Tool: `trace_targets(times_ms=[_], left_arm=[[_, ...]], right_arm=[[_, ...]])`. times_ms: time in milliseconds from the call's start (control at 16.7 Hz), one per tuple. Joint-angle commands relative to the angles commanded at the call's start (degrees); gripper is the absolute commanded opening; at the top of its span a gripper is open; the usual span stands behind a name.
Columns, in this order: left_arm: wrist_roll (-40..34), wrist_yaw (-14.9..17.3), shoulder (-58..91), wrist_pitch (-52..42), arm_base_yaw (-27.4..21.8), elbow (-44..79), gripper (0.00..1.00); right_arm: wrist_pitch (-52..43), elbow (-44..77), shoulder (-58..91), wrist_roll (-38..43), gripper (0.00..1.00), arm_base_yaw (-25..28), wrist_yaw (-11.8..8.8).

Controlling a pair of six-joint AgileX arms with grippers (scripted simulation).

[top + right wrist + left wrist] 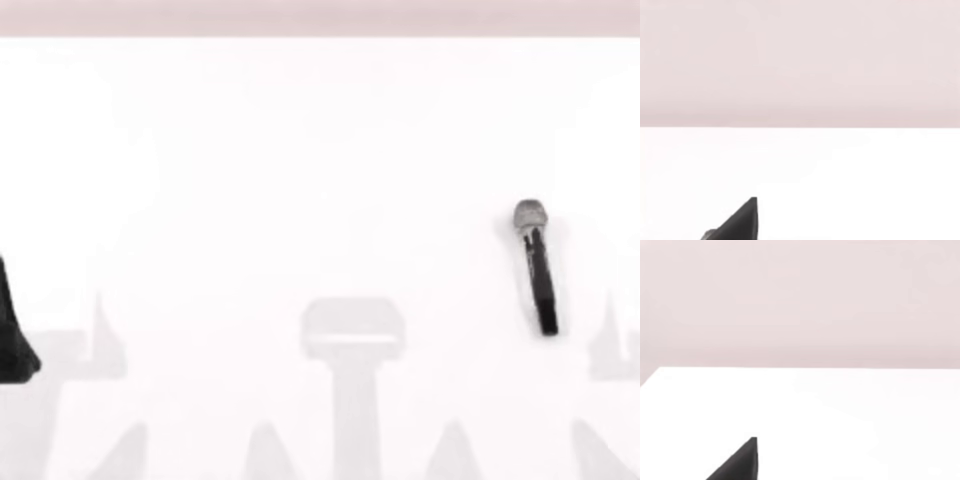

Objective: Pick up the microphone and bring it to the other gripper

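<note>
The microphone lies flat near the surface's right edge, untouched, so nothing of the task is done. The left claw sits parked at the left edge; I cannot tell either claw's grip, and pickup and handover remain.

Little of the AgileX body showed. From above, the left arm was a plain black tapering shape with a rounded lower end, cut by the picture's edge, far left of the microphone. Each wrist view showed one matte black, sharply pointed wedge of a finger: left, right, with no markings, screws or cables visible
</note>
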Motion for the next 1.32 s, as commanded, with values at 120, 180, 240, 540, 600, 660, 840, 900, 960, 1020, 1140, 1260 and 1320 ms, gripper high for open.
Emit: trace_targets(times_ms=[120,180,240,540,600,660,840,900,960,1020,1140,1260,1320], left_arm=[[0.0,0.0,0.0,0.0,0.0,0.0,1.0],[0.0,0.0,0.0,0.0,0.0,0.0,1.0],[0.0,0.0,0.0,0.0,0.0,0.0,1.0],[0.0,0.0,0.0,0.0,0.0,0.0,1.0],[0.0,0.0,0.0,0.0,0.0,0.0,1.0],[0.0,0.0,0.0,0.0,0.0,0.0,1.0],[0.0,0.0,0.0,0.0,0.0,0.0,1.0],[0.0,0.0,0.0,0.0,0.0,0.0,1.0],[0.0,0.0,0.0,0.0,0.0,0.0,1.0],[0.0,0.0,0.0,0.0,0.0,0.0,1.0],[0.0,0.0,0.0,0.0,0.0,0.0,1.0],[0.0,0.0,0.0,0.0,0.0,0.0,1.0],[0.0,0.0,0.0,0.0,0.0,0.0,1.0]], right_arm=[[0.0,0.0,0.0,0.0,1.0,0.0,0.0],[-0.4,0.6,0.6,0.1,1.0,0.2,0.0],[-1.2,1.7,1.8,0.5,1.0,0.5,0.0],[-10.2,15.0,16.9,3.8,1.0,3.6,0.2],[-12.8,18.7,21.7,4.8,1.0,4.4,0.4],[-15.6,22.5,27.0,5.7,1.0,5.2,0.5],[-24.8,34.6,44.9,8.8,1.0,8.0,1.0],[-28.0,38.7,51.2,9.9,1.0,9.0,1.1],[-31.2,42.7,57.6,10.9,1.0,10.0,1.3],[-34.4,46.7,63.8,11.9,1.0,11.0,1.4],[-40.4,54.5,75.5,13.9,1.0,12.8,1.6],[-45.7,61.7,85.5,15.7,1.0,14.6,1.8],[-48.2,65.1,89.9,16.6,1.0,15.4,1.9]])
